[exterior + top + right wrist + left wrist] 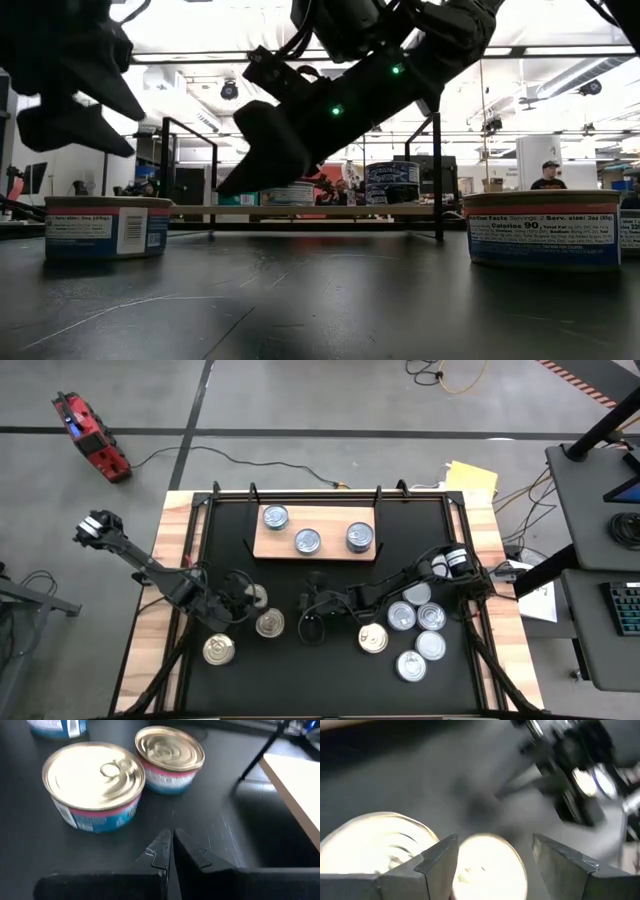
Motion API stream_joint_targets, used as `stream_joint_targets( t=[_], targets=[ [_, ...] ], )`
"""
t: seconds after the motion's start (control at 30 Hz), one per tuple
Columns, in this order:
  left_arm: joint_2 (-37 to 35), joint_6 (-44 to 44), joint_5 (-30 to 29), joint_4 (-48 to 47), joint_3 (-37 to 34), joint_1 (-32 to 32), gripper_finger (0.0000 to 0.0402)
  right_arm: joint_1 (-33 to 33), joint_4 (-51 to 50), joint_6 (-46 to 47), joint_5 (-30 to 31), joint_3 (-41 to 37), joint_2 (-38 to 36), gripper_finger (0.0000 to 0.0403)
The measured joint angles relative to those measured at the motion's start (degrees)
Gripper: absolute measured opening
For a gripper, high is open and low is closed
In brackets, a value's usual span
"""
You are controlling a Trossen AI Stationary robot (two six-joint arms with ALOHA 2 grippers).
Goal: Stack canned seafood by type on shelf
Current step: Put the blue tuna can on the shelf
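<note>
Only writing I can actually read is on the tin [543,229] at the low view's right: "Calories 90" and "Serv. size", the rest is too small. Left gripper [238,600] has its fingers spread apart, hanging right over a gold-topped can [487,865], with another gold tin [269,623] just beside it. Right gripper [309,622] is pinched together, holding nothing, two gold-topped cans [95,785] just ahead of it. Shelf [330,520] sits well beyond both, carrying four cans [307,541], two of them stacked at the right
</note>
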Motion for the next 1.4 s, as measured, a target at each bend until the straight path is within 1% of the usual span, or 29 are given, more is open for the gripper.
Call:
stream_joint_targets(
  t=[0.13, 0.2, 0.27, 0.33, 0.4, 0.53, 0.57, 0.6, 0.7, 0.8, 1.0, 1.13, 1.23, 1.4],
  targets=[
    [2.65, 5.84, 6.05, -0.34, 4.66, -0.29, 0.0232, -0.15, -5.32, 3.22, -1.11, 0.02, -1.53, 0.0013],
    [4.51, 10.31, 7.43, -0.78, 7.39, -0.93, 0.0228, -0.40, -6.87, 5.49, -4.32, 0.00, -2.11, 0.0013],
    [6.95, 12.60, 8.57, -4.31, 10.00, -1.73, 0.0211, -0.62, -6.92, 8.04, -9.67, -0.02, -2.24, 0.0013],
    [10.00, 12.69, 9.85, -9.44, 12.49, -2.46, 0.0181, -0.80, -7.10, 10.46, -14.90, -0.06, -2.24, 0.0013],
    [13.41, 12.04, 11.77, -14.60, 14.58, -3.26, 0.0139, -0.79, -7.13, 11.88, -18.11, -0.14, -2.24, 0.0013],
    [20.12, 11.06, 13.75, -19.04, 17.19, -4.49, 0.0033, -0.74, -6.04, 12.71, -18.16, -0.17, -2.24, 0.0013],
    [21.58, 10.95, 14.43, -19.19, 17.61, -4.51, 0.0017, -0.76, -5.45, 12.71, -17.99, -0.17, -2.24, 0.0013],
    [22.90, 10.75, 14.66, -19.29, 18.00, -4.50, 0.0010, -0.76, -4.79, 12.71, -17.99, -0.17, -2.24, 0.0013],
    [25.86, 10.62, 13.75, -19.94, 18.70, -4.46, 0.0016, -0.81, -4.20, 12.71, -17.96, -0.17, -2.26, 0.0013],
    [27.09, 10.89, 12.69, -19.79, 19.17, -4.49, 0.0006, -0.79, -4.30, 12.69, -17.97, -0.09, -2.26, 0.0013],
    [27.22, 11.23, 11.55, -19.61, 19.13, -4.50, 0.0001, -0.76, -3.71, 12.65, -17.95, -0.09, -2.26, 0.0013],
    [27.30, 12.80, 11.19, -18.27, 19.04, -4.51, 0.0000, -0.74, 0.64, 11.84, -17.95, -0.20, -2.26, 0.0013],
    [27.42, 14.86, 11.15, -16.94, 19.00, -5.23, 0.0000, -0.77, 2.11, 11.82, -17.93, -0.22, -2.28, 0.0013],
    [27.64, 15.46, 10.28, -16.72, 19.00, -6.69, 0.0000, -1.12, 1.75, 14.40, -17.94, -0.20, -2.28, 0.0013]
  ],
)
